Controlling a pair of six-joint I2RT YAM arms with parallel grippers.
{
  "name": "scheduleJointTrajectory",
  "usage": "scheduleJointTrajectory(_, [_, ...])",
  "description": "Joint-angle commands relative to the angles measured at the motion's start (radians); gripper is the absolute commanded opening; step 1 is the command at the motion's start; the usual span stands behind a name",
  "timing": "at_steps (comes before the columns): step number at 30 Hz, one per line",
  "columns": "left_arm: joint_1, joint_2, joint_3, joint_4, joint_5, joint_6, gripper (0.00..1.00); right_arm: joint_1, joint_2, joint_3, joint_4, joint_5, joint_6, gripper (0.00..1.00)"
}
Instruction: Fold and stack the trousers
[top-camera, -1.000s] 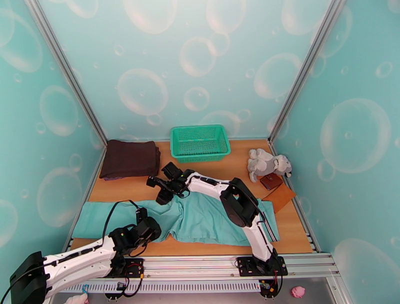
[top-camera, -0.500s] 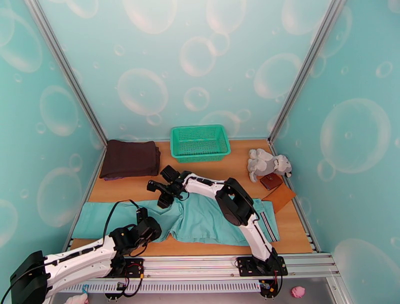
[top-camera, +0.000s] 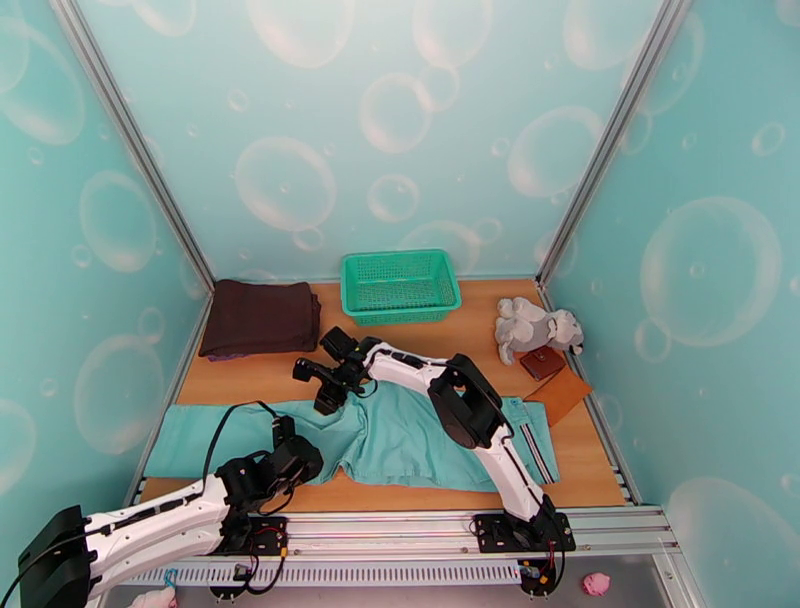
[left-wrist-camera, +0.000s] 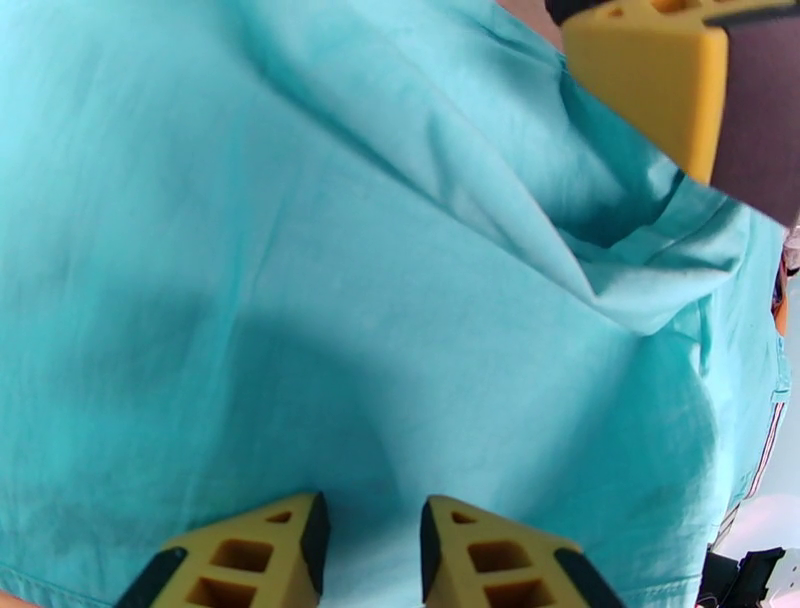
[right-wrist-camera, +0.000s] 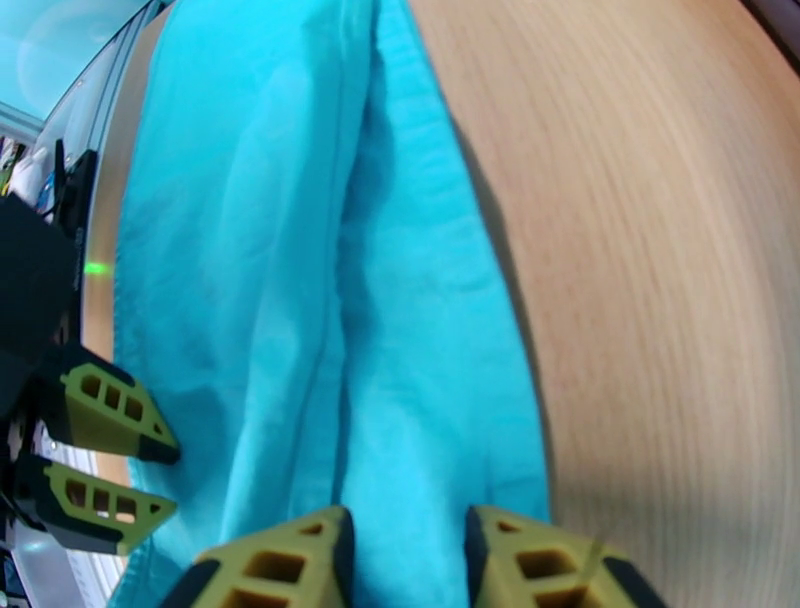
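Observation:
The light teal trousers (top-camera: 420, 440) lie flat across the front of the wooden table (top-camera: 455, 335), legs to the left and striped waistband to the right. My left gripper (top-camera: 292, 452) hovers low over the cloth near its front edge. In the left wrist view its yellow fingers (left-wrist-camera: 250, 550) stand apart over smooth cloth (left-wrist-camera: 350, 250). My right gripper (top-camera: 325, 395) reaches to the far edge of the trousers. In the right wrist view the gripper (right-wrist-camera: 405, 545) straddles the far hem (right-wrist-camera: 440, 400), with a gap still between its jaws. The left gripper (right-wrist-camera: 170, 480) shows across the cloth.
A folded dark brown garment (top-camera: 260, 318) lies at the back left. A green basket (top-camera: 400, 285) stands at the back centre. A grey plush toy (top-camera: 535, 328), a small brown wallet (top-camera: 543, 362) and a brown mat (top-camera: 562, 395) sit at the right.
My right gripper has shifted slightly left along the far hem and its jaws have narrowed a little. The left arm and the trousers have stayed put.

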Motion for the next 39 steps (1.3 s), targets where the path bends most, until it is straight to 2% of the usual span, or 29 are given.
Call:
scheduleJointTrajectory(1, [-0.016,0.018,-0.068,-0.121,0.084,-0.01,0.33,0.015,0.014,0.023,-0.085,-0.047,-0.065,0.37])
scheduleJointTrajectory(8, [-0.016,0.004,-0.069,-0.129,0.082,-0.013,0.33,0.043,0.004,-0.034,-0.075,-0.044,-0.064,0.37])
scheduleJointTrajectory(16, [-0.016,-0.001,-0.069,-0.129,0.075,-0.02,0.33,0.056,0.077,0.018,-0.131,-0.038,-0.083,0.36])
scheduleJointTrajectory(18, [-0.016,-0.002,-0.068,-0.129,0.073,-0.02,0.33,0.056,0.085,0.034,-0.144,-0.038,-0.09,0.29])
scheduleJointTrajectory(19, [-0.015,-0.002,-0.067,-0.129,0.074,-0.018,0.33,0.055,0.089,0.041,-0.148,-0.034,-0.094,0.23])
scheduleJointTrajectory(21, [-0.015,0.001,-0.068,-0.129,0.074,-0.022,0.33,0.05,0.093,0.052,-0.138,-0.003,-0.074,0.03])
scheduleJointTrajectory(22, [-0.016,0.0,-0.069,-0.13,0.073,-0.024,0.33,0.045,0.092,0.056,-0.135,0.005,-0.069,0.0])
scheduleJointTrajectory(27, [-0.016,0.0,-0.071,-0.131,0.077,-0.036,0.33,0.022,0.08,0.072,-0.101,0.019,-0.033,0.0])
scheduleJointTrajectory(39, [-0.016,0.012,-0.071,-0.127,0.077,-0.052,0.33,0.005,0.035,0.093,0.024,0.149,0.054,0.0])
